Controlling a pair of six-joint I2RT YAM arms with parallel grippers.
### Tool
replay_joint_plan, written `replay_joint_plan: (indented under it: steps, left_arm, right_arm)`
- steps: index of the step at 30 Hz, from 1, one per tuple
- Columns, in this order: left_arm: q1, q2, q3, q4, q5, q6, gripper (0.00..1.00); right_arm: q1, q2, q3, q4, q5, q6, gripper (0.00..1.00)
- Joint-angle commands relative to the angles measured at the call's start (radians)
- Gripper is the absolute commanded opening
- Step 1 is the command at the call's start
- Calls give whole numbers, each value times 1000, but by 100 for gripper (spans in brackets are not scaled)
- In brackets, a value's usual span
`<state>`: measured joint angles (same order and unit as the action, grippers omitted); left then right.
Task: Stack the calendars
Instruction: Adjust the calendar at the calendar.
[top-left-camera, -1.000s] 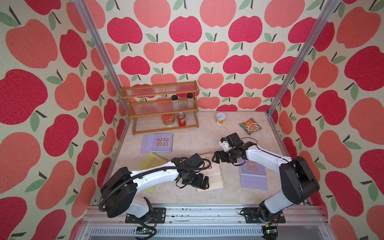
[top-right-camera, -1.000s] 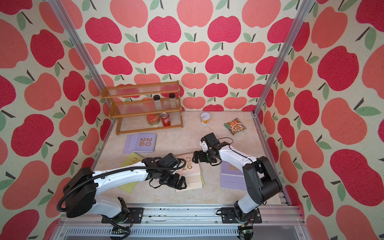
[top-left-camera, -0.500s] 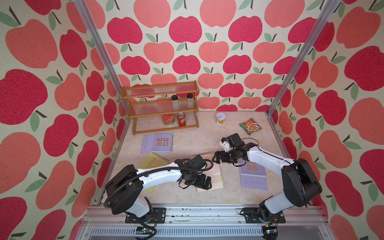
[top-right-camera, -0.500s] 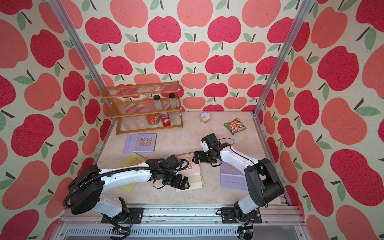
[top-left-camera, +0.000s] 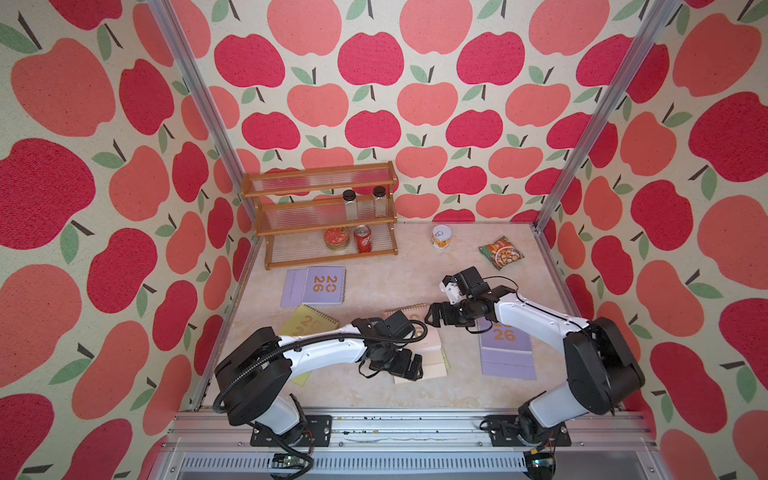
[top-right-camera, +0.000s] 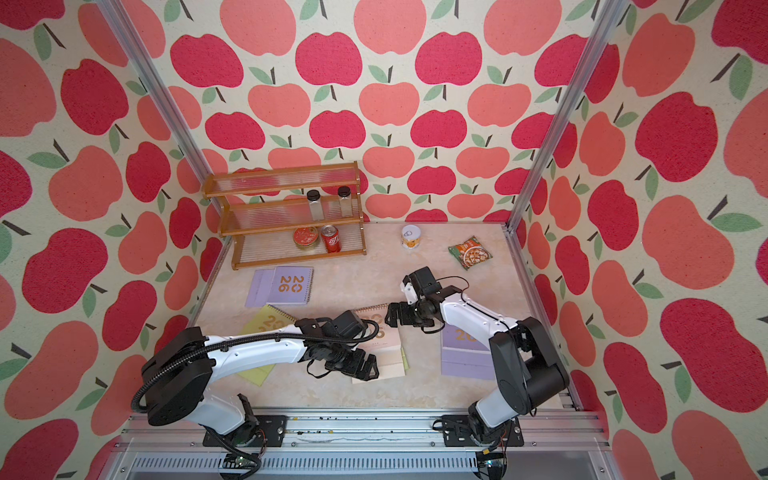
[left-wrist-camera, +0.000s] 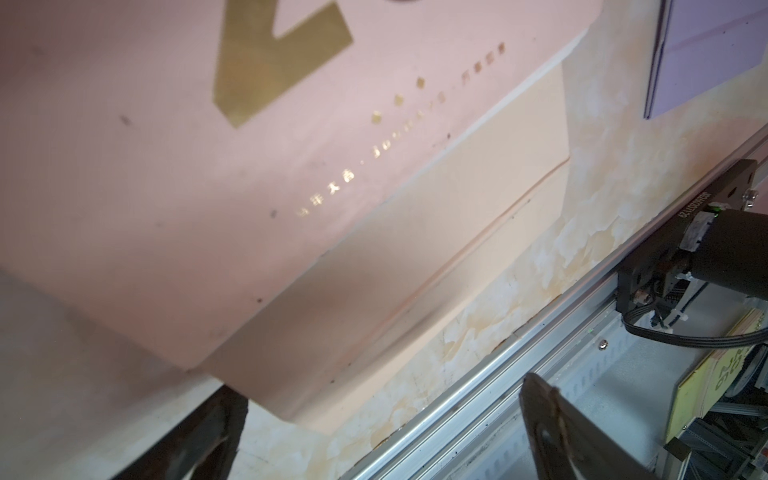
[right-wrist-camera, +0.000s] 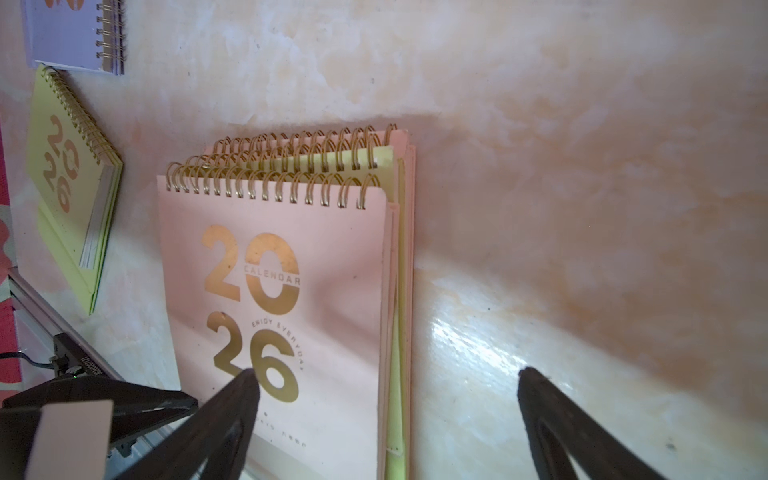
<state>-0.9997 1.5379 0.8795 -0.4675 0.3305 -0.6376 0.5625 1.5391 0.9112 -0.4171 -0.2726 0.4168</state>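
Mid-table lies a stack of calendars (top-left-camera: 430, 347) (top-right-camera: 386, 347): pale pink on top (right-wrist-camera: 274, 291), yellow-green (right-wrist-camera: 395, 332) between, pink beneath. My left gripper (top-left-camera: 405, 368) (left-wrist-camera: 382, 424) hovers open over the stack's near end, the pink cover (left-wrist-camera: 208, 166) in the upper left of its wrist view. My right gripper (top-left-camera: 436, 318) (right-wrist-camera: 388, 395) is open at the far right corner, its fingers (right-wrist-camera: 232, 415) straddling the stack's right edge. Single calendars lie apart: lilac (top-left-camera: 320, 286) at the back left, yellow-green (top-left-camera: 309, 322) partly under my left arm, lilac (top-left-camera: 505, 349) under my right arm.
A wooden spice rack (top-left-camera: 320, 216) at the back left holds two jars, a tin and a red can. A white can (top-left-camera: 440, 237) and a green snack packet (top-left-camera: 500, 251) sit at the back right. An aluminium rail (top-left-camera: 395, 419) runs along the front edge.
My left gripper has slid a little right and nearer along the stack's front end. The right arm has barely moved. Both grippers stay open.
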Motion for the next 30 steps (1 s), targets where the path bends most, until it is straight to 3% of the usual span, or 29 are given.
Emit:
replay_joint_plan:
  steps: [1,14,19,23,30]
  left_arm:
    - [-4,25,47,-31,19,31,99]
    - [-4,41,87,-59,41,58,99]
    - [22,10,88,-89,-18,62,99]
    - [109,-65,73,-106,-99,75,99]
    - [376,-218,70,-58,-171,121,99]
  right_arm:
    - [3,-17,-13,5,-15,13,99]
    - [32,30,27,15,-32,16,99]
    - [45,45,48,0,-36,19,99]
    - [53,33,43,-32,-13,17,99]
    - [107,42,41,-66,7,25,99]
